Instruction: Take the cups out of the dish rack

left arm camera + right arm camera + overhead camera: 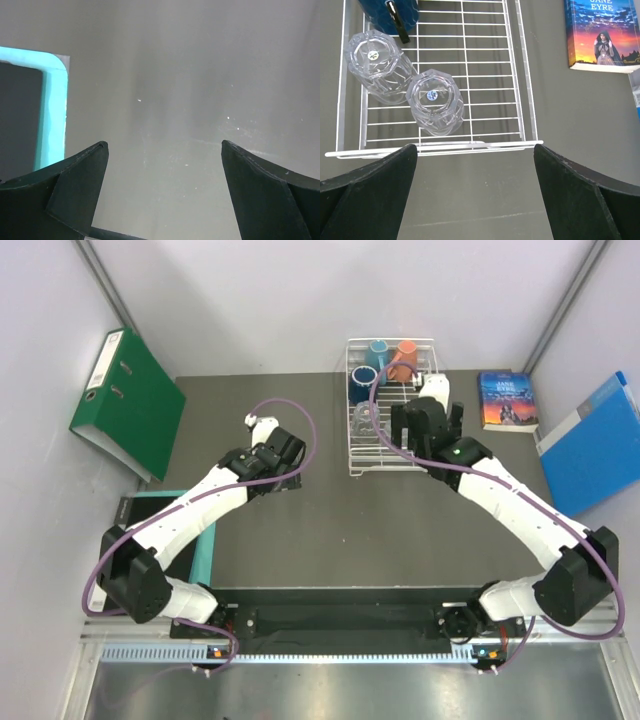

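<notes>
R gripper (474, 150): jaws wide apart, nothing held, hovering over the near rim of the dish rack (527, 120). L gripper (164, 144): jaws also apart, empty, above bare table (300, 530) well to the left of the rack.

Step in hand (judged): approach for the first pick. No cup is out of the rack yet.

How to do it well:
- Target = near glass (435, 102), the closest to the rack's near rim.
- Far glass (379, 65) sits touching it or just beside it, on the far-left side; can't tell which. Turn the wrist so neither finger has to go into that joint, else the neighbour gets shoved.
- Walls are faceted and clear, prob. slick. Close across opposite flats, well down the body, not at the base.
- Lift straight up until clear of the rim, then carry out to the table.

Containers:
- Rack holds all 5 cups, all in its left half and far end; right half of the near end is bare wire.
- Both glasses are upside down, bases up, nothing in them.
- Dark-blue mug (390, 15) is just beyond the far glass; its opening isn't visible.
- Light-blue mug (378, 347) and orange mug (405, 357) are at the rack's far end, side by side. Contents too small to tell.

Book (602, 32) lies outside the rack, to its right, apart from it.
</notes>
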